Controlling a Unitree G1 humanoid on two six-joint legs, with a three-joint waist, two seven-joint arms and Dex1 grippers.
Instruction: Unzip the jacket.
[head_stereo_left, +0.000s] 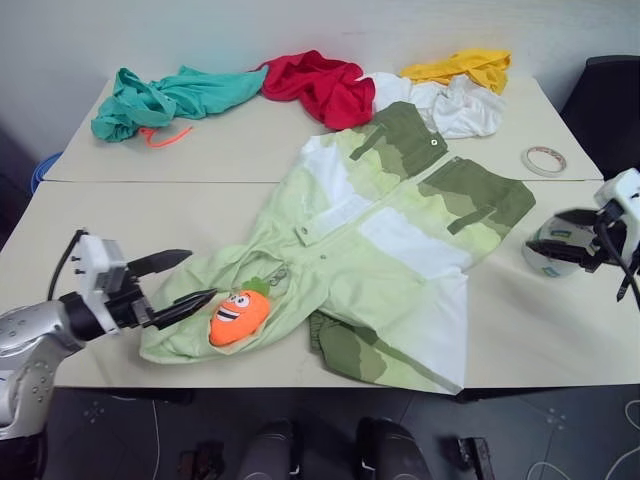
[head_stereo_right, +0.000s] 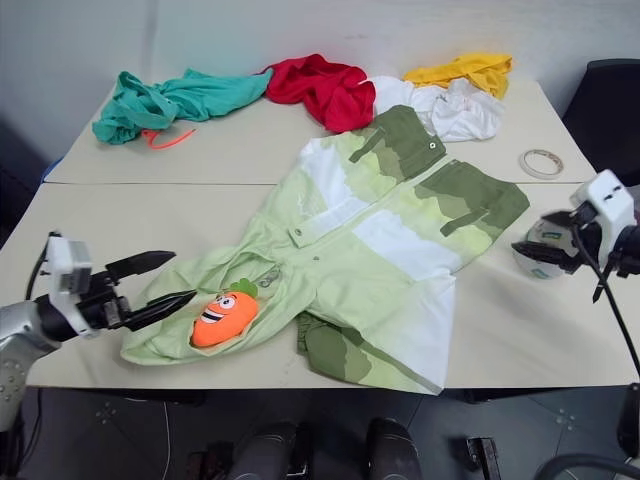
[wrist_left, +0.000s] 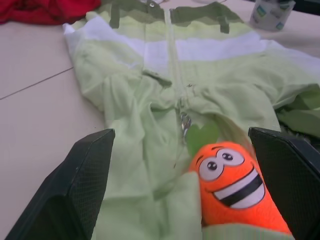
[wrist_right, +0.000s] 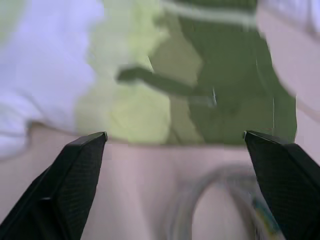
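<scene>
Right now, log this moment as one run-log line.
task: unzip jacket | left gripper: open, by carrot toy at partly opened zipper | right gripper: open, off jacket, over tape roll

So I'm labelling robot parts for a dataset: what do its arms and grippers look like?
Each gripper, left gripper and right gripper, has two black pointed fingers with a finely textured inner face, fixed to a white boxy block on a black wrist. The left forearm is silver metal, and thin black cables loop beside both wrists.

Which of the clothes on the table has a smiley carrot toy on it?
The big jacket in lime green, white and olive. The carrot toy lies on its near end; the teal, red, white and yellow clothes lie bunched along the far edge.
</scene>
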